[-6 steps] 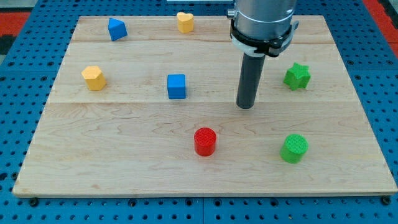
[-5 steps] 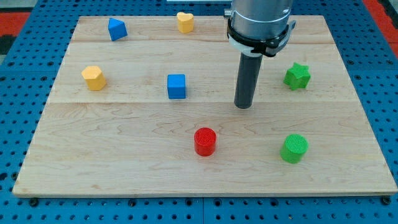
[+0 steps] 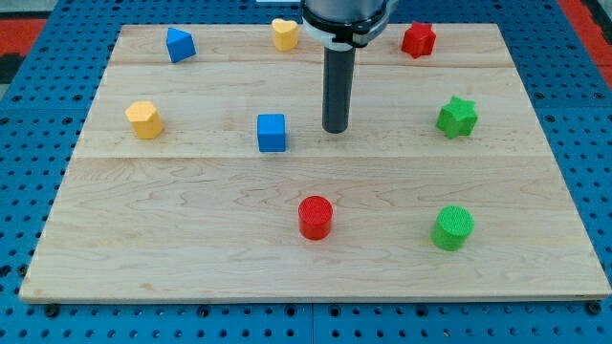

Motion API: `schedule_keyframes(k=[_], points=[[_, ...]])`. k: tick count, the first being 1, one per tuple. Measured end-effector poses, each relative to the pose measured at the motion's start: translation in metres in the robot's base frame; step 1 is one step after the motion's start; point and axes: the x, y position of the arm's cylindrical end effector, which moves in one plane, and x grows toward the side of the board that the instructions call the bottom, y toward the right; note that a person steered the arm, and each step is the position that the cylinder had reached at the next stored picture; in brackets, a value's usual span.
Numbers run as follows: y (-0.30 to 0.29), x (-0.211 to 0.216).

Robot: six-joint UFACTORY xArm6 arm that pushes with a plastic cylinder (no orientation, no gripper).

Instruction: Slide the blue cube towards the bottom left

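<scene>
The blue cube (image 3: 272, 133) sits near the middle of the wooden board (image 3: 191, 248), slightly left of centre. My tip (image 3: 335, 129) rests on the board a short way to the cube's right, at about the same height in the view, with a clear gap between them. The rod rises from the tip to the view's top edge.
A second blue block (image 3: 180, 45) lies at top left and a yellow heart (image 3: 284, 33) at top centre. A yellow block (image 3: 144, 119) is at left. A red star (image 3: 417, 39) is at top right, a green star (image 3: 457, 117) at right, a red cylinder (image 3: 315, 217) and a green cylinder (image 3: 451, 227) below.
My tip has moved left and towards the view's top, closer to the blue cube. The red star, hidden before by the arm, now shows. No block has moved.
</scene>
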Motion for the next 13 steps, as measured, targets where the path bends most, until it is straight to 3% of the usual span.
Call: schedule_keyframes(k=[2,5,7,9,10,12,13], points=[[-0.001,-0.002],[-0.121,-0.005],[-0.126,0.028],[-0.206,0.082],[-0.160,0.063],[-0.129,0.006],[-0.092,0.030]])
